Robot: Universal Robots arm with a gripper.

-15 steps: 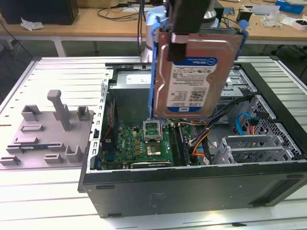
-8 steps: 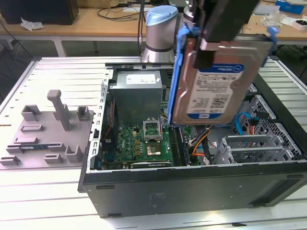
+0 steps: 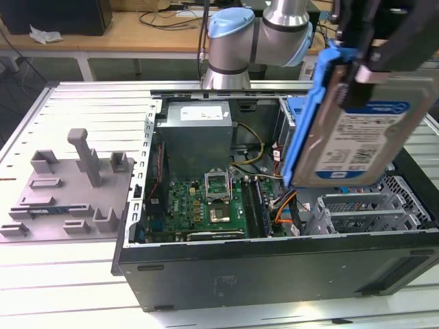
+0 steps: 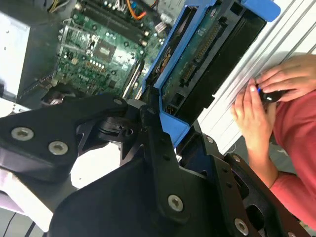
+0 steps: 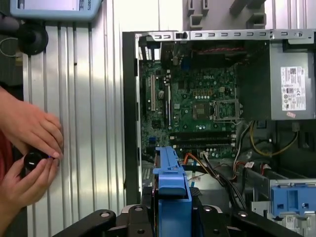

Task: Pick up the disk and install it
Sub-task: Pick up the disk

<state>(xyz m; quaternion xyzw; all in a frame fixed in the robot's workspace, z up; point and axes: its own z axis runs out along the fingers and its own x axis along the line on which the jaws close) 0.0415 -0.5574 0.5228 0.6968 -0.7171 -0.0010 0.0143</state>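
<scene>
Open case (image 3: 274,274) under the disk (image 3: 357,137); cables (image 3: 285,205), power supply (image 3: 197,130) inside, person's hands (image 5: 29,128) alongside

Open computer case (image 3: 274,274) holds green motherboard (image 3: 199,205) and grey power supply (image 3: 195,133).

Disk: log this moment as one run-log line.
gripper: shut on disk | disk pose: on edge, tilted, above open computer case | installed: not yet | person's hands: near table edge

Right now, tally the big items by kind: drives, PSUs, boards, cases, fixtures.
disk, clamped in the hand: 1
power supply: 1
motherboard: 1
PC case: 1
grey fixture plate: 1
Total: 5
</scene>
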